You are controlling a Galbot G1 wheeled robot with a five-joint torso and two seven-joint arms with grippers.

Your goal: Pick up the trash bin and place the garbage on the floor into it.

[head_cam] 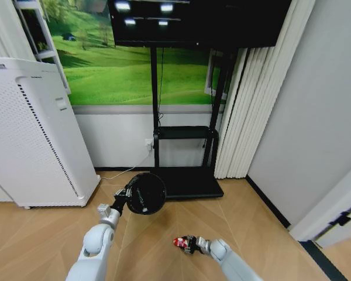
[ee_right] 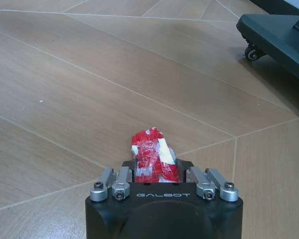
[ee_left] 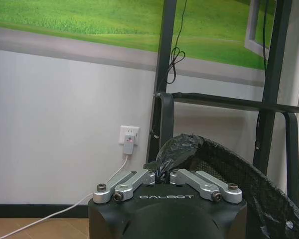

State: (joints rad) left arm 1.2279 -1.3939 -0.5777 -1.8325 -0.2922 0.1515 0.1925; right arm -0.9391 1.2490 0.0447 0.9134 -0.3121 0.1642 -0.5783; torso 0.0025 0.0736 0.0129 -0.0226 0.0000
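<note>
Right gripper (ee_right: 155,172): clamped on crinkled red-and-white wrapper (ee_right: 150,157). Left gripper (ee_left: 161,175): pinching liner-wrapped rim, round black trash bin (head_cam: 146,193), above parquet floor (ee_right: 89,89).

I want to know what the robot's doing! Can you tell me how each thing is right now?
trash bin: held up off the floor by its rim.
left gripper: shut on the bin's rim and liner.
red-and-white wrapper: held.
right gripper: shut on the wrapper, above the floor.
TV: off, dark.

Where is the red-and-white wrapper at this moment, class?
In the head view the red-and-white wrapper is clamped in the right gripper, above the floor, right of and nearer the robot than the trash bin held by the left gripper.
</note>
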